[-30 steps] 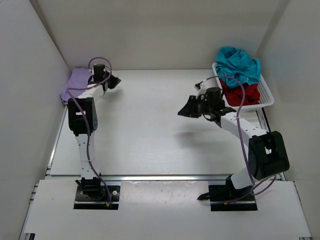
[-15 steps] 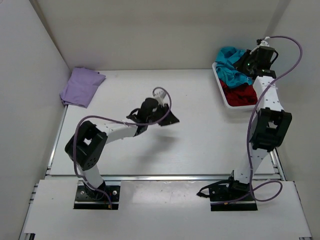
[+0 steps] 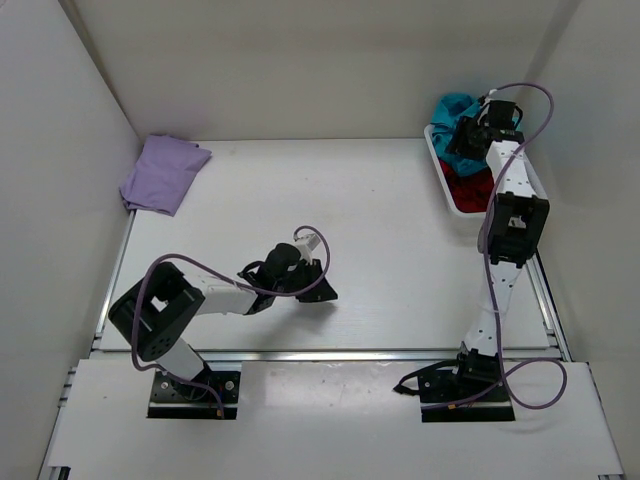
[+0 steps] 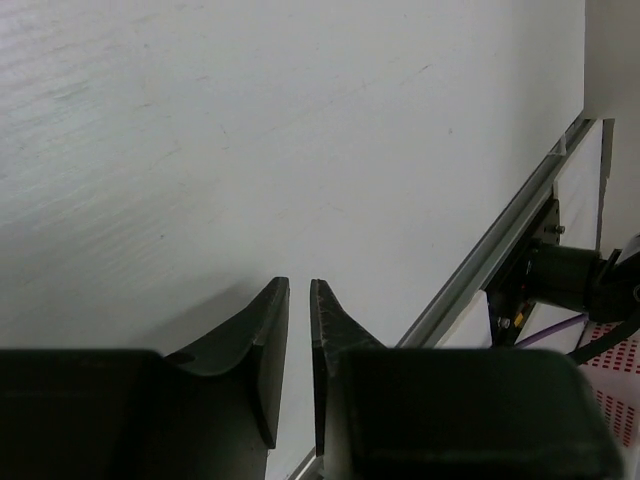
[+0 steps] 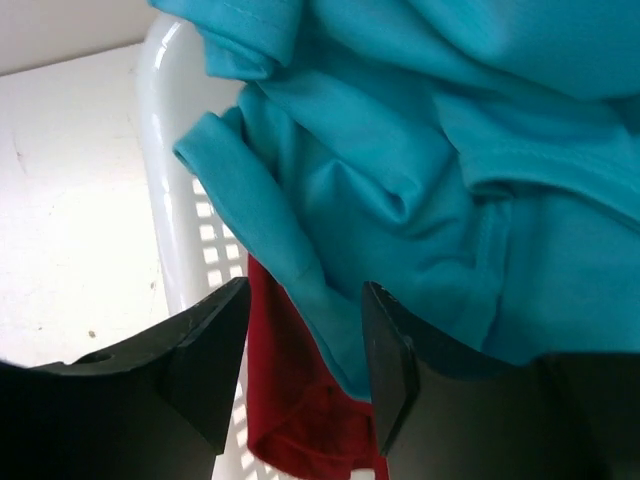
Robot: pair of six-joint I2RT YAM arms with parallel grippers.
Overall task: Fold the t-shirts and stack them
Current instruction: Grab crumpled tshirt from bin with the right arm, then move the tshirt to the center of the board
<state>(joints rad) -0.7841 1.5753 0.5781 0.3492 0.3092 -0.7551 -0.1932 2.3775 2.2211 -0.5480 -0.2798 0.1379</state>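
Observation:
The lavender t-shirt (image 3: 160, 172) lies folded at the table's far left. The teal t-shirt (image 3: 450, 106) is crumpled on top of the dark red t-shirt (image 3: 466, 190) in the white mesh basket (image 3: 440, 178) at the far right. My right gripper (image 3: 460, 146) is open and hangs over the basket. In the right wrist view its jaws (image 5: 305, 340) stand either side of a hanging edge of the teal shirt (image 5: 400, 150), with the red shirt (image 5: 290, 400) below. My left gripper (image 3: 322, 294) is slightly open and empty, low over the bare table near the front (image 4: 298, 300).
White walls enclose the table on the left, back and right. The basket's white rim (image 5: 170, 200) is just left of my right fingers. A metal rail (image 4: 500, 260) runs along the table's near edge, close to my left gripper.
My left arm swung from the lavender shirt at the far left to the near middle of the table. My right arm moved from the table's middle up over the basket.

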